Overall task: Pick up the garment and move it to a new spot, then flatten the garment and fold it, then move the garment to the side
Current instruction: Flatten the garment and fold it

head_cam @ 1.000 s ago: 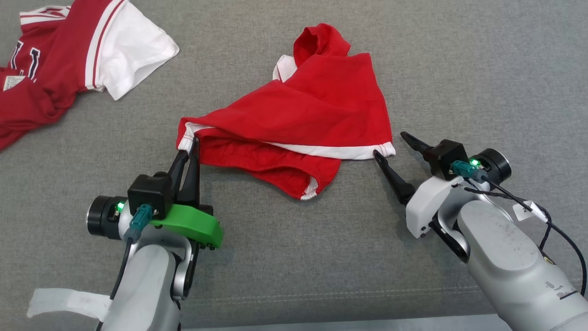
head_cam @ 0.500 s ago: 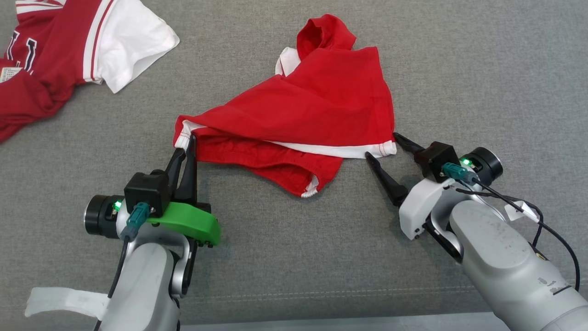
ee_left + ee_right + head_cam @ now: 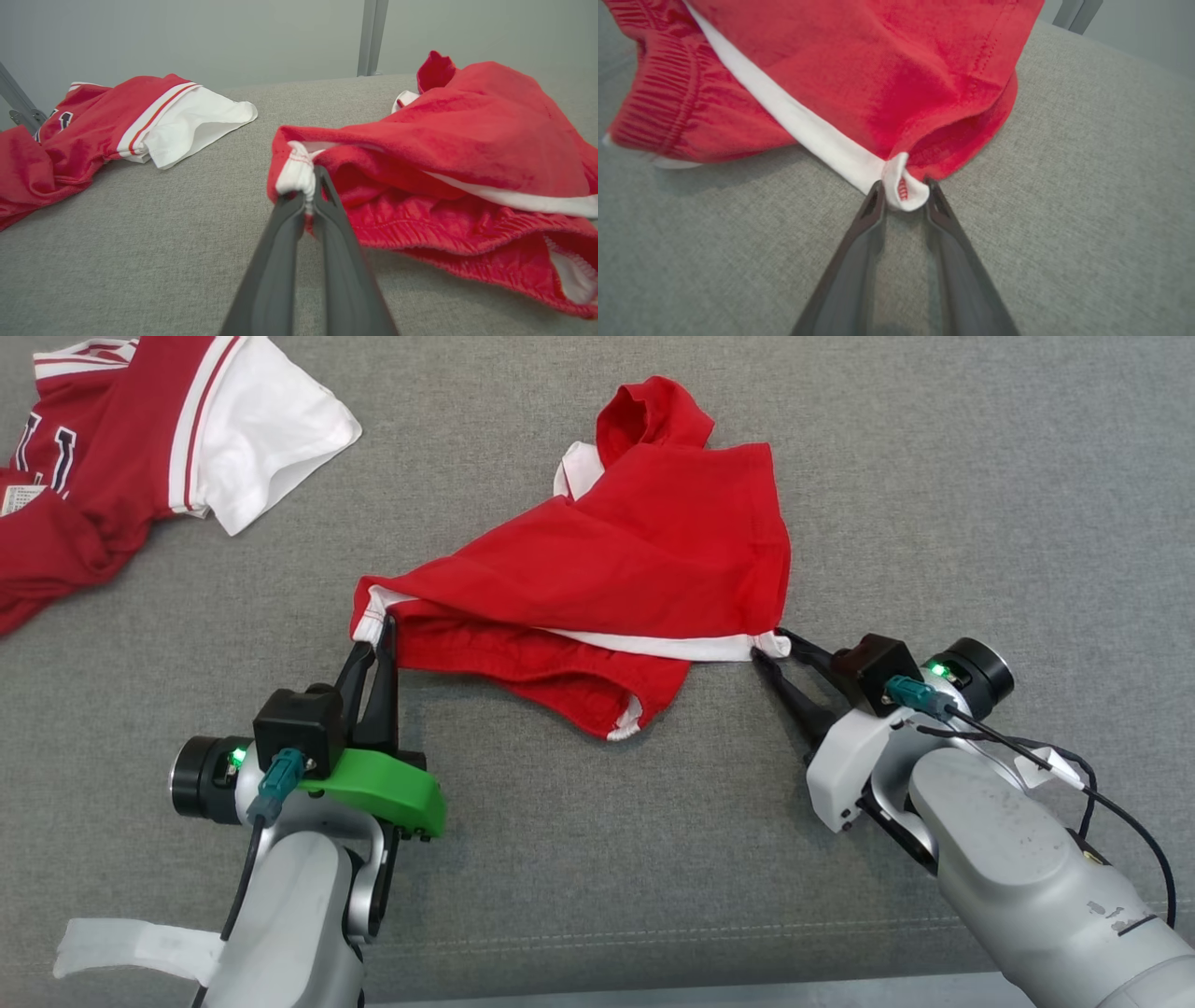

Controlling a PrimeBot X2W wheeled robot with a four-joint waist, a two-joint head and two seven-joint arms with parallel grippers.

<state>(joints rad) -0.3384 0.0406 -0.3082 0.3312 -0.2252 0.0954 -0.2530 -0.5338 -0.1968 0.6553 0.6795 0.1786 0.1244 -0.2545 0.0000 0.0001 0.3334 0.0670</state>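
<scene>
The garment (image 3: 644, 560), red shorts with white trim, lies crumpled on the grey padded surface (image 3: 980, 476) in the middle of the head view. My left gripper (image 3: 381, 630) is shut on the white-trimmed corner at the garment's left end, and the left wrist view shows that corner (image 3: 296, 170) pinched at the gripper (image 3: 308, 186) tips. My right gripper (image 3: 770, 649) has closed around the white hem corner at the garment's lower right. In the right wrist view the curled white corner (image 3: 903, 186) sits squeezed between the two fingertips of the right gripper (image 3: 903, 193). The garment (image 3: 878, 70) bulges beyond it.
A second piece of clothing, a red and white jersey (image 3: 140, 457), lies bunched at the far left, also in the left wrist view as the jersey (image 3: 93, 130). The surface's stitched front edge (image 3: 653, 933) runs just below my arms. A metal post (image 3: 371, 37) stands behind the surface.
My right gripper stayed at the garment's lower right corner and its wide-open fingers closed onto the white hem. The left gripper kept its hold and stayed put.
</scene>
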